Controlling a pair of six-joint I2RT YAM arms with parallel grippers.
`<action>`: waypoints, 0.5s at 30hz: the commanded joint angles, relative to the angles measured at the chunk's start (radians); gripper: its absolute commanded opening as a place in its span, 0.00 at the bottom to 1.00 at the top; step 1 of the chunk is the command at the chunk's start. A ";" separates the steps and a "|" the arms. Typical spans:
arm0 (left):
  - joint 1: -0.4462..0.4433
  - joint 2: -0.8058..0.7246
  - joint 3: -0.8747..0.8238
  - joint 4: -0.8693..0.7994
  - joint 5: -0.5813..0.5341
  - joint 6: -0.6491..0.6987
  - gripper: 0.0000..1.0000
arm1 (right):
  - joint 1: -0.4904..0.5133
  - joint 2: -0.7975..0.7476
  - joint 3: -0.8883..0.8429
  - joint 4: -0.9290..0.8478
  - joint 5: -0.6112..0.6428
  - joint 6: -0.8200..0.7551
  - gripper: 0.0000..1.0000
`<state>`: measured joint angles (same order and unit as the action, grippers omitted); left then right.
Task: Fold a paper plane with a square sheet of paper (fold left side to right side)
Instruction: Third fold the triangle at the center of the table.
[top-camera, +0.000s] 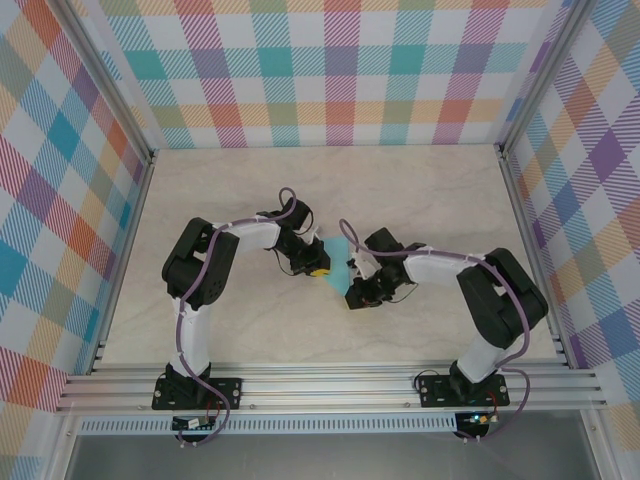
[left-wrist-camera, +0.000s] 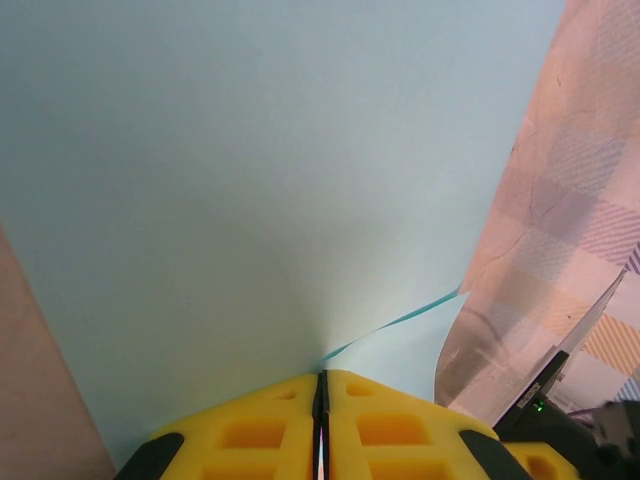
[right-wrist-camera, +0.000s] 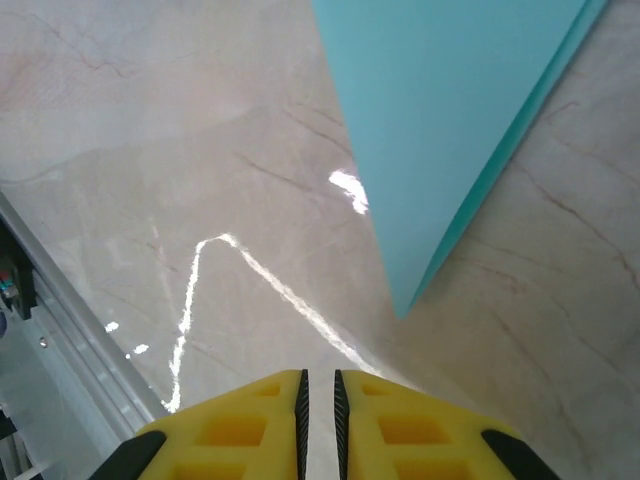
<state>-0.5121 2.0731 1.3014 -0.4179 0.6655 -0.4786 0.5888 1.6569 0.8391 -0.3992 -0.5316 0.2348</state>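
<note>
The turquoise sheet of paper (top-camera: 340, 262) lies folded between the two arms at the table's middle, a narrow shape with its point toward the front. My left gripper (top-camera: 318, 268) is shut on its left edge. In the left wrist view the paper (left-wrist-camera: 250, 180) rises straight from the closed yellow fingertips (left-wrist-camera: 262, 430) of the left gripper (left-wrist-camera: 321, 376), and a second layer's edge shows on the right. My right gripper (top-camera: 356, 296) hovers low by the paper's near tip (right-wrist-camera: 402, 305). The right gripper's (right-wrist-camera: 318, 376) pads are nearly together with nothing between them. The paper (right-wrist-camera: 450, 120) lies ahead of it.
The pale marble-patterned tabletop (top-camera: 400, 190) has bare room all round the arms. Checked walls (top-camera: 340, 70) close it in at the back and sides. An aluminium rail (top-camera: 330, 385) runs along the near edge.
</note>
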 joint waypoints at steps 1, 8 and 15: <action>-0.006 0.070 -0.017 -0.049 -0.126 0.015 0.10 | -0.004 -0.044 0.064 -0.034 -0.006 0.023 0.14; -0.007 0.072 -0.010 -0.048 -0.122 0.012 0.10 | -0.004 0.102 0.143 0.034 -0.004 0.061 0.00; -0.008 0.070 -0.002 -0.049 -0.117 0.012 0.10 | -0.004 0.196 0.158 0.003 0.032 0.055 0.00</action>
<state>-0.5129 2.0750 1.3079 -0.4271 0.6647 -0.4786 0.5888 1.8343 0.9878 -0.3771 -0.5125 0.2813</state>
